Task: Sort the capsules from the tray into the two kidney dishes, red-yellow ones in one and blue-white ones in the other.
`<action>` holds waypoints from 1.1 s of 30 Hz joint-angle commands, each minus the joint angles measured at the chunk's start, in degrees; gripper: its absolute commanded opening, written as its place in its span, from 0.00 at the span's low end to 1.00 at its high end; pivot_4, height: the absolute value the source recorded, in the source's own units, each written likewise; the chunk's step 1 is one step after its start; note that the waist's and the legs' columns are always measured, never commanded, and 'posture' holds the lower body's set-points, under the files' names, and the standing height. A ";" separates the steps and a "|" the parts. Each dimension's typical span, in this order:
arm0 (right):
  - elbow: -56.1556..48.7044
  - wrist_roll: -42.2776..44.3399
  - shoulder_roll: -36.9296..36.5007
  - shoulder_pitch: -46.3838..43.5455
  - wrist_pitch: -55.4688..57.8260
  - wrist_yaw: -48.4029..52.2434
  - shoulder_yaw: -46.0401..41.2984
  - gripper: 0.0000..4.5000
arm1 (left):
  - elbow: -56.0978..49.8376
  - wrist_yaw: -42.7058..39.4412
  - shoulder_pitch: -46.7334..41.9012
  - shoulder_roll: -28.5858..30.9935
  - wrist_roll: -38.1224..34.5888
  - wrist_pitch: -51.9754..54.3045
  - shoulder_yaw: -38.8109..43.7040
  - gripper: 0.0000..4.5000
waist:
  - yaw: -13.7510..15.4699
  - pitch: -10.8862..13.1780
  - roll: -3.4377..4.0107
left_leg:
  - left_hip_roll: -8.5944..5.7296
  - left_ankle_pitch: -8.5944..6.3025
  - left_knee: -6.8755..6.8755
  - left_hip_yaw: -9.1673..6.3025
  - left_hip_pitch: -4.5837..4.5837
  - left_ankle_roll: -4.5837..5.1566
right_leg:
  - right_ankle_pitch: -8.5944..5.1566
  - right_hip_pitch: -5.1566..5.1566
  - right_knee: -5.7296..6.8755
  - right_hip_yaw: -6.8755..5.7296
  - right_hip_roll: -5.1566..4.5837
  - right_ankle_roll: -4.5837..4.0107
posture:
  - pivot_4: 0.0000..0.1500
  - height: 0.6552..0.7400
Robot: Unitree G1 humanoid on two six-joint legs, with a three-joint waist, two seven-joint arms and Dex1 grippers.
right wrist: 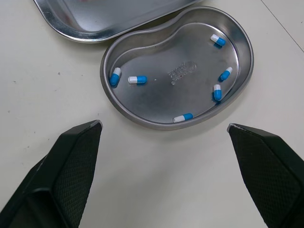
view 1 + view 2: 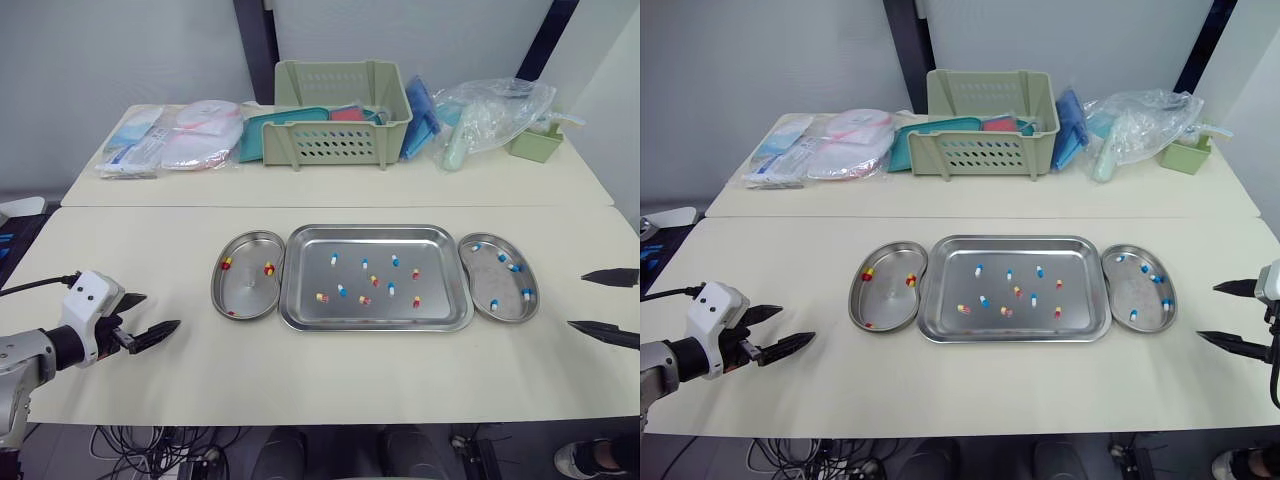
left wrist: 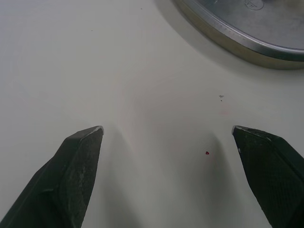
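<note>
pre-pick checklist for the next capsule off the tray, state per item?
1. Is the left claw open and empty: ok.
2. Is the right claw open and empty: ok.
3. Are both claws over the bare table, apart from the dishes: ok.
4. Does the left kidney dish hold only red-yellow capsules, and the right kidney dish only blue-white capsules: ok.
5. Does the tray have both colours left, lying apart from each other: ok.
6. Does either claw reach the tray's middle from here: cannot tell.
</note>
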 commanded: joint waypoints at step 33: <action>8.94 -1.07 1.56 -4.48 -6.65 0.05 2.21 0.99 | -0.60 -6.00 0.53 1.27 -3.02 0.60 1.82 1.00 | -0.09 0.00 0.00 | 0.00 0.00 0.00 0.00 0.01 0.00 | 0.00 0.00 0.00 0.00 0.00 0.00 | 1.00 1.00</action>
